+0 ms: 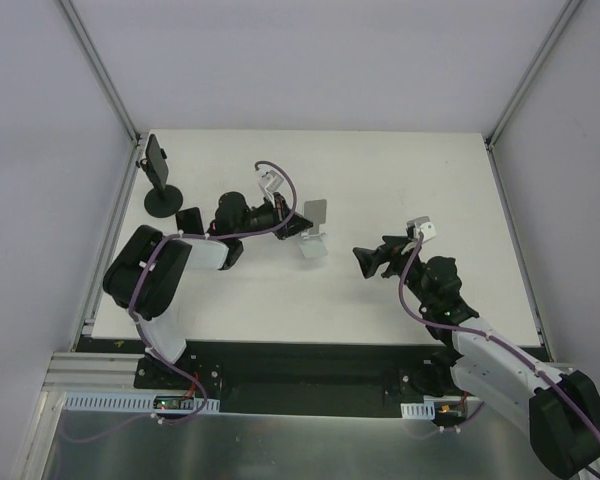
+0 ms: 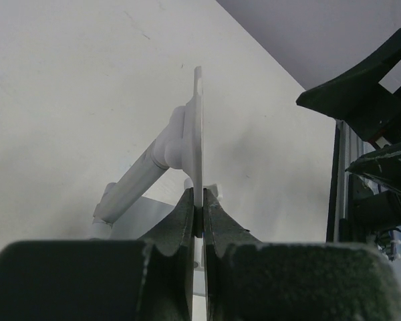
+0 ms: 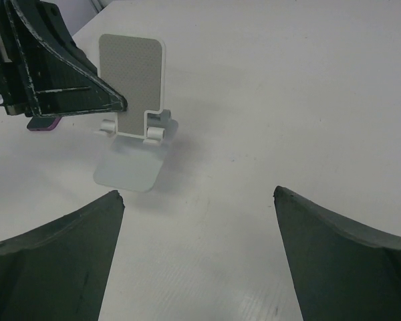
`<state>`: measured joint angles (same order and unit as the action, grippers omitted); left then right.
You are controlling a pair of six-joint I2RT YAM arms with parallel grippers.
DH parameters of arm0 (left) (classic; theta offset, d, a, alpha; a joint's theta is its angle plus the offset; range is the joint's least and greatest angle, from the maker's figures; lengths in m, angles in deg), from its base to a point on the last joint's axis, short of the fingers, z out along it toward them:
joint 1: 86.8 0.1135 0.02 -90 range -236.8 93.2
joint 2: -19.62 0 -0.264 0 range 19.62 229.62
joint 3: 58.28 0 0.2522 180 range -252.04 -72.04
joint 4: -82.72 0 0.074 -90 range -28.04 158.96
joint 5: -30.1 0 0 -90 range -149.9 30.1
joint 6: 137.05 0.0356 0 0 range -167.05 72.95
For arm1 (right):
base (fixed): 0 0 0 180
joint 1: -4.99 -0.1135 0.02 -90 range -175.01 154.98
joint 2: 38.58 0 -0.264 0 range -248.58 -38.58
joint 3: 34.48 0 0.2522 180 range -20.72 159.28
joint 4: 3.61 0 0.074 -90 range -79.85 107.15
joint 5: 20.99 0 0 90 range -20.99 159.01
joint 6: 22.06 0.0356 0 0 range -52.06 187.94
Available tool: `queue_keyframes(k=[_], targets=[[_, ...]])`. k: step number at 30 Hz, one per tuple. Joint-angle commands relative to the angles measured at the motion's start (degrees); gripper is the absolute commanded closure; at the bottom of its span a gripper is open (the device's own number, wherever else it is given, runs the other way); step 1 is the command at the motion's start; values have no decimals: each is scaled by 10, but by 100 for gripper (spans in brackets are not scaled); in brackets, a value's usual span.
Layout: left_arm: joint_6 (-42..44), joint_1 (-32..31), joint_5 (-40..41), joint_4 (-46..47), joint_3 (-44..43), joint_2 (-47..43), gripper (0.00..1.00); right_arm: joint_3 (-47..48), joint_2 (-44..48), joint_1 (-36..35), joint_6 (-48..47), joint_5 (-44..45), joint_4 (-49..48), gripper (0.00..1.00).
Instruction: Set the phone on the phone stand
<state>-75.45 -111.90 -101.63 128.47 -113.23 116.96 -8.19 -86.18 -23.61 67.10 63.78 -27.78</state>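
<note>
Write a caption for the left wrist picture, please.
Left jaws shut on the thin upright plate of the white phone stand, seen edge-on.

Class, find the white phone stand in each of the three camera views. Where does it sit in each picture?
Top external: white stand, just right of centre.
Left wrist: white stand edge-on at centre, pinched in the jaws.
Right wrist: white stand upper left, grey plate facing the camera.
Shared landmark: the left gripper clamping it.

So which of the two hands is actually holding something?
The left hand, pinched shut on the upright plate of the white phone stand; the right hand hangs wide open, holding nothing.
</note>
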Motion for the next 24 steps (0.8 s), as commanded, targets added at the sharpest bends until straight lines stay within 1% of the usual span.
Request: queue_keyframes(k=[1, 4, 7, 9, 12, 16, 18, 20, 22, 23, 24], targets=[[-11, -7, -91, 140, -40, 38, 100, 21, -1, 3, 5, -8, -33, 3], [-3, -7, -101, 108, -39, 44, 100, 22, -3, 2, 5, -10, -33, 3], [10, -7, -111, 59, -37, 43, 96, 23, -3, 3, 5, -11, -33, 3], [6, -7, -114, 55, -30, 46, 92, 23, -4, 2, 5, -12, -33, 3], [6, -6, -121, 51, -20, 55, 91, 21, -1, 3, 5, -10, -33, 3], [6, -6, -118, 49, -12, 61, 94, 20, 1, 3, 5, -10, -33, 3], [4, -6, -114, 55, -3, 52, 94, 20, 2, 3, 5, -9, -33, 3], [6, -6, -106, 54, 15, 37, 85, 20, 0, 2, 5, -10, -33, 3], [18, -4, -99, 34, 29, 12, 72, 21, 0, 2, 5, -10, -33, 3], [20, -1, -93, 6, 34, 4, 64, 21, 1, 2, 5, -12, -33, 3], [24, -2, -90, -4, 38, -13, 60, 21, 2, 3, 5, -12, -33, 3]])
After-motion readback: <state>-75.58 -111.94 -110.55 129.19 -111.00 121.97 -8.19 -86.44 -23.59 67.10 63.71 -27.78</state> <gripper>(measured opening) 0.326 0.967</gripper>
